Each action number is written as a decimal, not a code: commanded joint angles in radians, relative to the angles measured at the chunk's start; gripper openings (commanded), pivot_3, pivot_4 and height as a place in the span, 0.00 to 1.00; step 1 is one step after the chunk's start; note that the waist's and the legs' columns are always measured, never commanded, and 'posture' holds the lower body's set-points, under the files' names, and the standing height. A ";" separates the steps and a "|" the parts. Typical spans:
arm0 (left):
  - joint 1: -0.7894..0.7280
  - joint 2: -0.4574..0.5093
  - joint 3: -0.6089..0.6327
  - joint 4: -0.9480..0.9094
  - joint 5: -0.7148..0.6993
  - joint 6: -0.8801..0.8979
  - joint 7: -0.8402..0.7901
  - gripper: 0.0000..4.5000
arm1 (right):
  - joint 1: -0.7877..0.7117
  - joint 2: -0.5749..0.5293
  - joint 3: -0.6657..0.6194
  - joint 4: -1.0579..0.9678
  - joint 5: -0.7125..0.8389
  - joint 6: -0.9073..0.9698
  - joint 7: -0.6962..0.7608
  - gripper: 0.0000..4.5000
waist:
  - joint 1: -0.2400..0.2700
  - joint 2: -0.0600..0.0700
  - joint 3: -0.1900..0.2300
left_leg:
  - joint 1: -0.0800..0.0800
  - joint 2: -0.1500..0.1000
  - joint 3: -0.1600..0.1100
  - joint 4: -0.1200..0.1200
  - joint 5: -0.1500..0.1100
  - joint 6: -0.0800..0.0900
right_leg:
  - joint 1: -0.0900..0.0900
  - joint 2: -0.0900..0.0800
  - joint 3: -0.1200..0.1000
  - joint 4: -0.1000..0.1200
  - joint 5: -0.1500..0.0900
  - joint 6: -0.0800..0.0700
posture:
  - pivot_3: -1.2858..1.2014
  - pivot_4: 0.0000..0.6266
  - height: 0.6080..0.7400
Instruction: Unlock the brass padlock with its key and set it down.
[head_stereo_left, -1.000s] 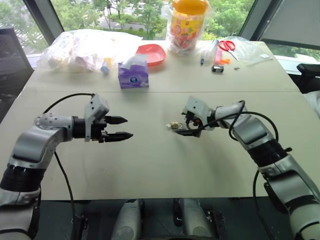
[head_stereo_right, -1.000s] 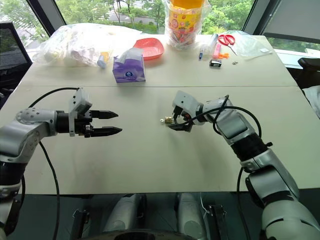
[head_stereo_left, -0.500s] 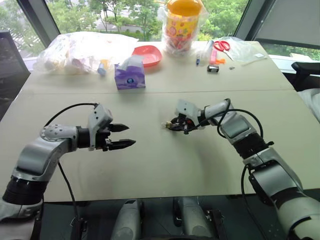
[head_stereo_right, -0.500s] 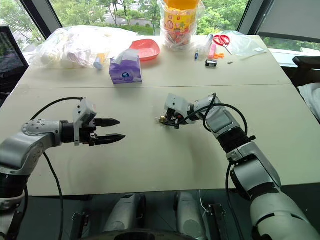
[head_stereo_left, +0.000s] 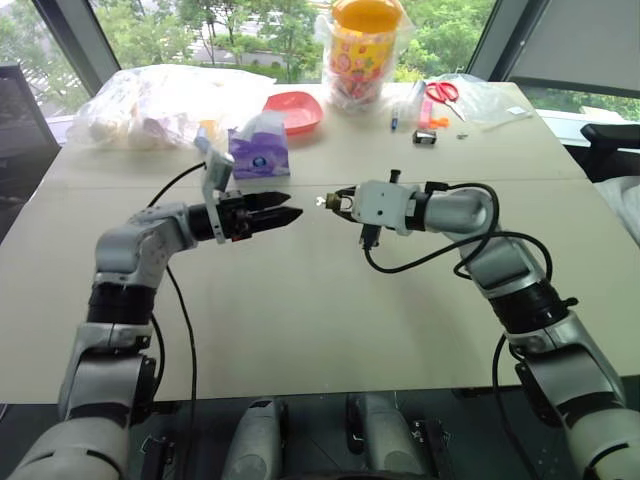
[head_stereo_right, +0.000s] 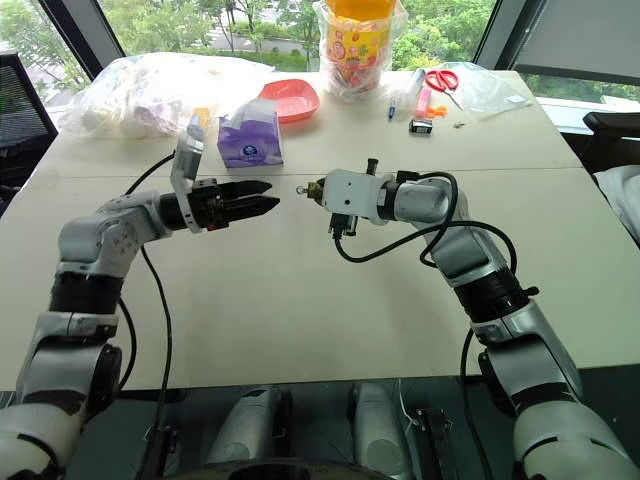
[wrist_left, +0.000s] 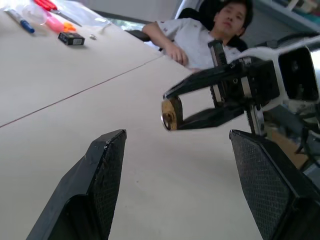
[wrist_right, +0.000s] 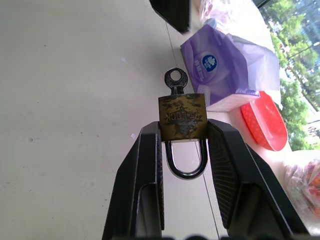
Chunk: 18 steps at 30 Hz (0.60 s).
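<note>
My right gripper (head_stereo_left: 338, 201) is shut on the brass padlock (wrist_right: 182, 117) and holds it above the table's middle. The fingertips clamp the block's two sides. The silver shackle (wrist_right: 186, 162) lies back between the fingers. The key (wrist_right: 175, 80) sits in the padlock's outer end, and its round bow points toward my left gripper (head_stereo_left: 290, 207). That gripper is open and level, a short gap from the key, with nothing between its fingers (wrist_left: 107, 165). In the left wrist view the padlock (wrist_left: 170, 114) hangs just beyond and between them.
A purple tissue pack (head_stereo_left: 258, 150) stands behind my left gripper. A red bowl (head_stereo_left: 298, 108), a filled plastic bag (head_stereo_left: 150, 100), an orange-lidded jar (head_stereo_left: 368, 50) and scissors (head_stereo_left: 440, 90) lie along the far edge. A person (wrist_left: 210, 30) sits beyond the table's right side.
My right gripper closed on the padlock where it lay and lifted it off the table. My left gripper rose and moved right, toward the padlock.
</note>
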<state>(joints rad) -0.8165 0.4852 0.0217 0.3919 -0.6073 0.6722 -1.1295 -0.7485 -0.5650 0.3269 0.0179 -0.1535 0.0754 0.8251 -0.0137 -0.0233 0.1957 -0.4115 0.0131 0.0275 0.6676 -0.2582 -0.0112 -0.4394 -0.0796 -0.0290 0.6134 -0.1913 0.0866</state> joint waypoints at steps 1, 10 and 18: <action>-0.077 -0.012 -0.005 0.093 0.034 -0.056 -0.067 0.76 | -0.009 0.002 -0.043 -0.075 -0.012 0.022 -0.029 0.15 | 0.000 0.000 0.000 | 0.000 0.000 0.000 0.000 0.000 0.000 | 0.000 0.000 0.000 0.000 0.000 0.000 | 0.52 0.24 1.00; -0.167 -0.072 -0.025 0.242 0.107 -0.127 -0.152 0.40 | 0.001 0.005 -0.054 -0.155 -0.027 0.074 -0.041 0.15 | 0.000 0.000 0.000 | 0.000 0.000 0.000 0.000 0.000 0.000 | 0.000 0.000 0.000 0.000 0.000 0.000 | 0.52 0.24 1.00; -0.185 -0.092 -0.005 0.273 0.127 -0.151 -0.155 0.40 | 0.009 0.010 -0.048 -0.184 -0.025 0.095 -0.038 0.15 | 0.001 0.000 0.000 | 0.000 0.000 0.000 0.000 0.000 0.000 | 0.000 0.000 0.000 0.000 0.000 0.000 | 0.52 0.24 1.00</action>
<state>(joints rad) -0.9658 0.3924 -0.0111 0.6686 -0.4781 0.5370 -1.2805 -0.7337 -0.5619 0.3043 -0.1155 -0.1820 0.1710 0.7935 -0.0127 -0.0233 0.1956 -0.4116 0.0130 0.0274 0.6676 -0.2583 -0.0112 -0.4393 -0.0797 -0.0289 0.6133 -0.1913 0.0865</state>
